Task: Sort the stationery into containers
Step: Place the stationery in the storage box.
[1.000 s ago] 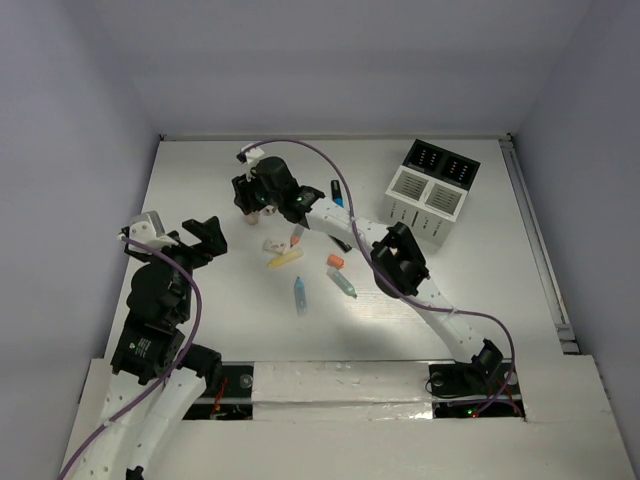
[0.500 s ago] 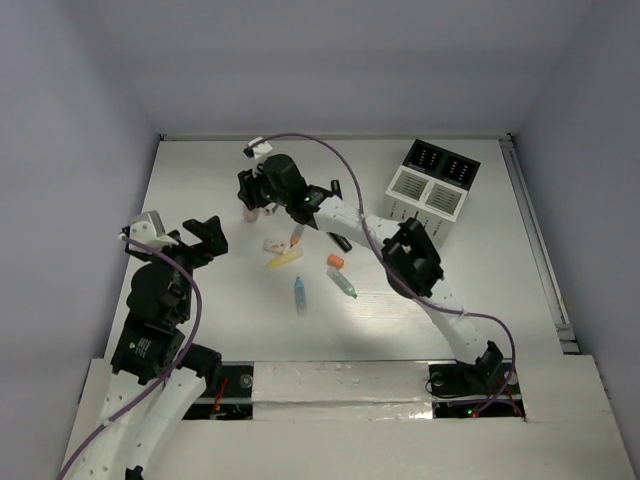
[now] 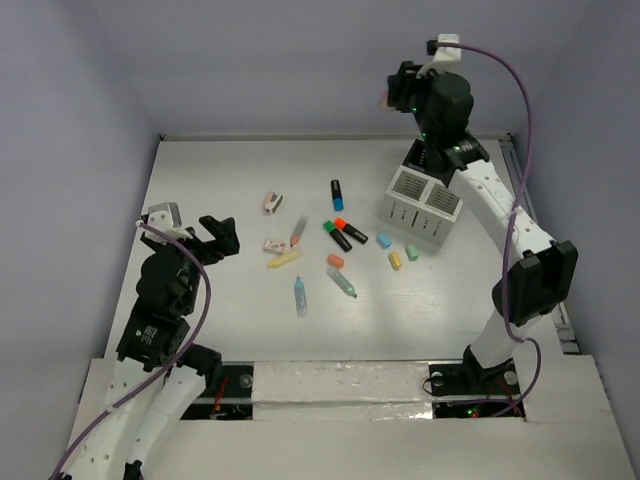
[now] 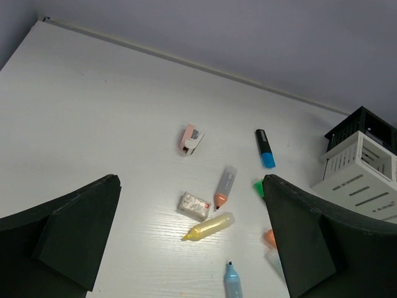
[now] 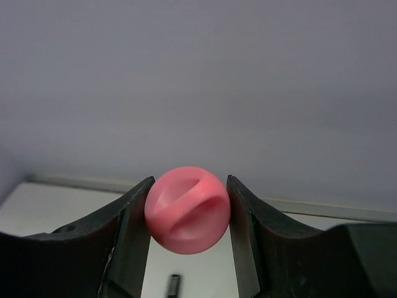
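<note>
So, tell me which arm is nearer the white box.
Right. Its fingers hang raised close behind the box, gripping a pink cap; the left fingers sit far to its left.

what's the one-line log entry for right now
right fingers: shut on pink-capped item, high by white box | left fingers: open, empty | loose on table: pens, highlighters

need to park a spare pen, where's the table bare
Bare: far left corner behind the pink-white piece; near right, in front of the white box. Crowded: the middle, from the yellow pen across to the chunks by the box.
</note>
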`<action>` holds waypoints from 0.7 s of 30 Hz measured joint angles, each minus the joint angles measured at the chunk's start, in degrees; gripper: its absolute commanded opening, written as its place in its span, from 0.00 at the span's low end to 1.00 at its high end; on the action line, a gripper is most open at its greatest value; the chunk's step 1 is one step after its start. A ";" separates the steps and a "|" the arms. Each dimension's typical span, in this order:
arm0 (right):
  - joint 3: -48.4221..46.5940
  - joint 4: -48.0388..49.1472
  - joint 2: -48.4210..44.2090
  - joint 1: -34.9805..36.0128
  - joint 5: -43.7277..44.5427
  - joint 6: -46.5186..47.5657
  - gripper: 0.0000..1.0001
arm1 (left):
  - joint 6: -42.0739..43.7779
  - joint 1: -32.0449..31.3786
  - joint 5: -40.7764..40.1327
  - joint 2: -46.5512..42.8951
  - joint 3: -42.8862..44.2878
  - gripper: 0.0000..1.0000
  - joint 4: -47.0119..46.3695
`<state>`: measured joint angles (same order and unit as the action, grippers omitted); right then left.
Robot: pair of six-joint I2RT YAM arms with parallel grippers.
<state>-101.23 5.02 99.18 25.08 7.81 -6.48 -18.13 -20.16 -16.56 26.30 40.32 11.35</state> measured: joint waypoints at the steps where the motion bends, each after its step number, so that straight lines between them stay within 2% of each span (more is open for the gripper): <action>1: 0.52 -0.35 -0.72 -2.27 1.44 0.37 0.19 | 0.02 0.00 0.22 0.20 0.00 0.99 0.00; 5: 3.32 -3.15 -1.18 -7.26 5.27 2.56 0.19 | 0.09 0.00 1.11 0.70 0.00 0.99 -0.02; 11: 5.42 -8.24 0.35 -11.93 6.51 5.57 0.19 | 0.24 0.00 1.62 1.40 0.00 0.99 -0.09; 21: 7.02 -9.60 2.84 -16.63 6.67 7.58 0.19 | 0.35 0.00 2.40 2.49 0.00 0.99 -0.22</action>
<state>-94.21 -4.58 102.02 8.45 14.48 1.10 -17.78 -20.16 -14.15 28.80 40.32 11.14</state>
